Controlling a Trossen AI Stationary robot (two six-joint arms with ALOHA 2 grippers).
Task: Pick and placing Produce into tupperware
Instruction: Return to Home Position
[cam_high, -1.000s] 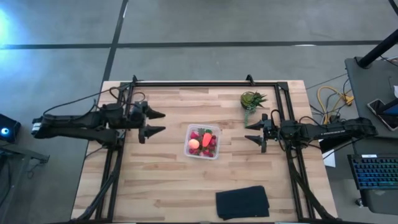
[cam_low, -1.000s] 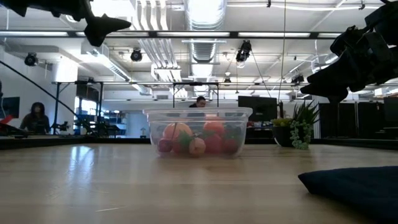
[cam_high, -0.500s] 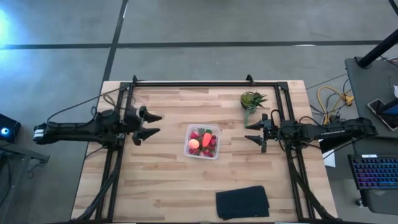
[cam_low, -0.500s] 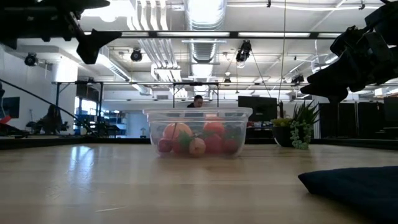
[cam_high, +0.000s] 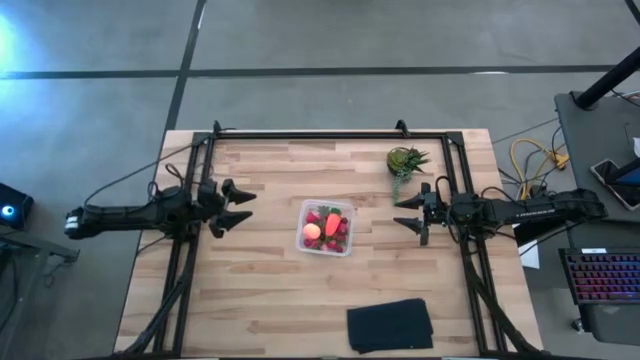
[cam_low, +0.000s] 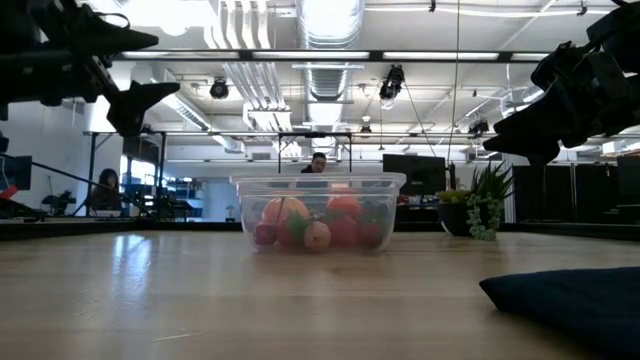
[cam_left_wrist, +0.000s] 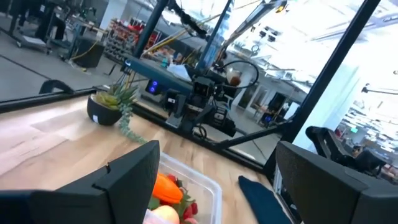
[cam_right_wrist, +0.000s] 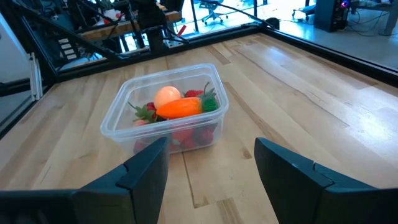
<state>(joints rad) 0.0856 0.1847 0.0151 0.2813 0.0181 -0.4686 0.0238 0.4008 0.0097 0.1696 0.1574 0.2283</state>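
Observation:
The clear tupperware (cam_high: 326, 228) stands on its base at the middle of the table. Inside lie the produce: an orange carrot-like piece (cam_right_wrist: 180, 107), a pale round fruit (cam_right_wrist: 166, 95) and small red berries (cam_right_wrist: 186, 134). My left gripper (cam_high: 243, 205) hangs open above the table to the left of the tupperware and points toward it. To its right, my right gripper (cam_high: 400, 212) is also open and points at it from above the table. Neither gripper has anything between its fingers.
A spiky green potted plant (cam_high: 405, 160) stands at the far right, close to my right gripper. A black folded cloth (cam_high: 390, 325) lies at the near edge, right of middle. Dark frame rails (cam_high: 320, 135) run along the table's far, left and right sides.
My left gripper has drawn back toward the table's left edge and come down, staying open with nothing in it. The tupperware and its produce have not moved.

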